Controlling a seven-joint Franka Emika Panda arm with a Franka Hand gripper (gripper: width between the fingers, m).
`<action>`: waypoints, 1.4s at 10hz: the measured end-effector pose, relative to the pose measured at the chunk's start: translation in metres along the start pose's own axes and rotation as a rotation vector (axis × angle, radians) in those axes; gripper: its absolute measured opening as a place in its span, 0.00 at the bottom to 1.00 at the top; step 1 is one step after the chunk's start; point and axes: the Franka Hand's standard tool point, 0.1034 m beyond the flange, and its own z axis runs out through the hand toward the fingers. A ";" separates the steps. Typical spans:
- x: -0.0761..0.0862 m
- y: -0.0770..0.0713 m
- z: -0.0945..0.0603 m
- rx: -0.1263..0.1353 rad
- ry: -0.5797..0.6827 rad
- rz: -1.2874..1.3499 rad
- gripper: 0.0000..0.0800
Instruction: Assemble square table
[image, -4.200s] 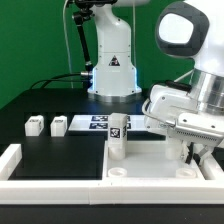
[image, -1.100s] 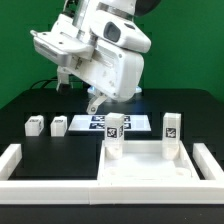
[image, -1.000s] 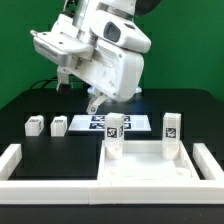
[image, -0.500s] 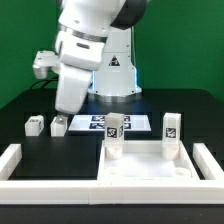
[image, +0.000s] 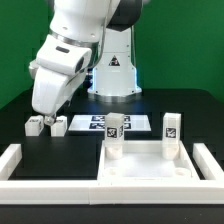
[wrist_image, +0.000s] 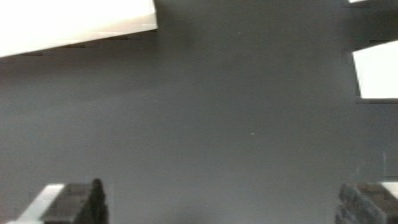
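The white square tabletop (image: 150, 168) lies flat at the front. Two white tagged legs stand upright on its far corners, one (image: 115, 134) in the middle and one (image: 171, 131) toward the exterior view's right. Two loose legs (image: 35, 125) (image: 59, 125) lie on the black table at the exterior view's left. My gripper (image: 47, 117) hangs low just over those two, pointing down. In the wrist view the gripper (wrist_image: 222, 186) is open, its dark fingers (wrist_image: 75, 200) wide apart with only black table between them. Blurred white shapes (wrist_image: 71, 28) (wrist_image: 377, 70) sit at that picture's edges.
The marker board (image: 135, 122) lies flat behind the tabletop, next to the loose legs. A white border rail (image: 14, 160) runs along the front and both sides of the table. The robot's base (image: 112, 75) stands at the back.
The arm has swung from the exterior view's right toward its left and risen, bringing the gripper over the two loose legs. The gripper opened.
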 end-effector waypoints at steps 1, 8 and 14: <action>0.001 0.000 0.000 0.000 0.000 0.048 0.81; -0.035 -0.060 0.052 0.119 0.041 0.644 0.81; -0.030 -0.064 0.056 0.183 0.056 0.948 0.81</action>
